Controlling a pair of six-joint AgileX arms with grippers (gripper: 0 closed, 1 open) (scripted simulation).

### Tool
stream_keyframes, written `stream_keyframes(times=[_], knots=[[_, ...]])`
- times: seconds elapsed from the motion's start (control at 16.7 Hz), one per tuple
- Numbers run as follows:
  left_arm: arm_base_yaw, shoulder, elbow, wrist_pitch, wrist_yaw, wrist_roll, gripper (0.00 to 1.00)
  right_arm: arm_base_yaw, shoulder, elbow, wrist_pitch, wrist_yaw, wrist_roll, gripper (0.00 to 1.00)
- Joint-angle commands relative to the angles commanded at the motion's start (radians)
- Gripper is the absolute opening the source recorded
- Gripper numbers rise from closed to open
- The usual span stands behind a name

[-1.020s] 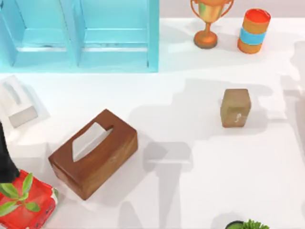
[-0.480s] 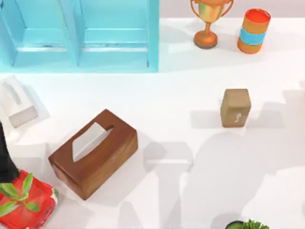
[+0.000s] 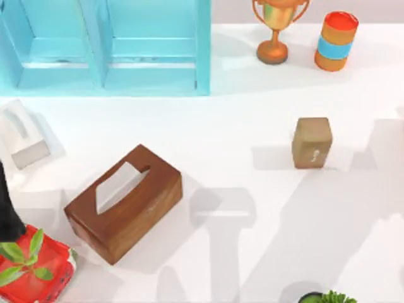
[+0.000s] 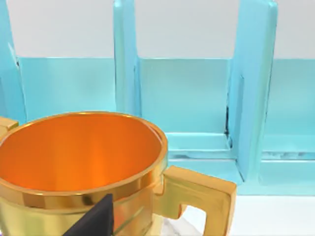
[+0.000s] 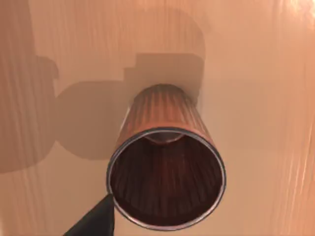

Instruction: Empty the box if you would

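Observation:
The box (image 3: pixel 123 203) is brown wood and lies at an angle on the white table, left of centre, with a white tissue (image 3: pixel 118 186) showing in its top slot. Part of my left arm (image 3: pixel 6 211) is a dark shape at the table's left edge, apart from the box. In the left wrist view a dark part of my left gripper (image 4: pixel 96 220) sits against a gold cup (image 4: pixel 81 167) with an orange inside and a square handle. In the right wrist view a dark part of my right gripper (image 5: pixel 96 221) is beside a copper cup (image 5: pixel 165 162) on a wooden surface.
A cyan shelf unit (image 3: pixel 107 47) stands at the back left. A trophy (image 3: pixel 276 30) and an orange-and-blue can (image 3: pixel 336 41) are at the back right. A small tan box (image 3: pixel 312 142) sits right of centre, a white tissue box (image 3: pixel 22 136) far left, and a red potted plant (image 3: pixel 31 268) front left.
The large shadow on the right half of the table has slid toward the front right, off the small tan box. None of the objects has moved.

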Motion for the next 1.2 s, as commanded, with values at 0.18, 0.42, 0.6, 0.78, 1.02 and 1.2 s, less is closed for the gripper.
stream_keyframes(times=[0.18, 0.42, 0.6, 0.78, 1.02, 1.2], knots=[[0.0, 0.0, 0.0, 0.0, 0.0, 0.0, 1.0, -0.001, 0.001, -0.105, 0.109, 0.0, 0.0, 1.0], [0.0, 0.0, 0.0, 0.0, 0.0, 0.0, 1.0, 0.007, -0.006, -0.24, 0.228, -0.001, 0.005, 1.0], [0.0, 0.0, 0.0, 0.0, 0.0, 0.0, 1.0, 0.008, -0.007, -0.268, 0.261, -0.001, 0.006, 1.0], [0.0, 0.0, 0.0, 0.0, 0.0, 0.0, 1.0, 0.008, -0.007, -0.268, 0.262, -0.001, 0.006, 1.0], [0.0, 0.0, 0.0, 0.0, 0.0, 0.0, 1.0, 0.008, -0.007, -0.268, 0.262, -0.001, 0.006, 0.77], [0.0, 0.0, 0.0, 0.0, 0.0, 0.0, 1.0, 0.008, -0.007, -0.268, 0.262, -0.001, 0.006, 0.55]])
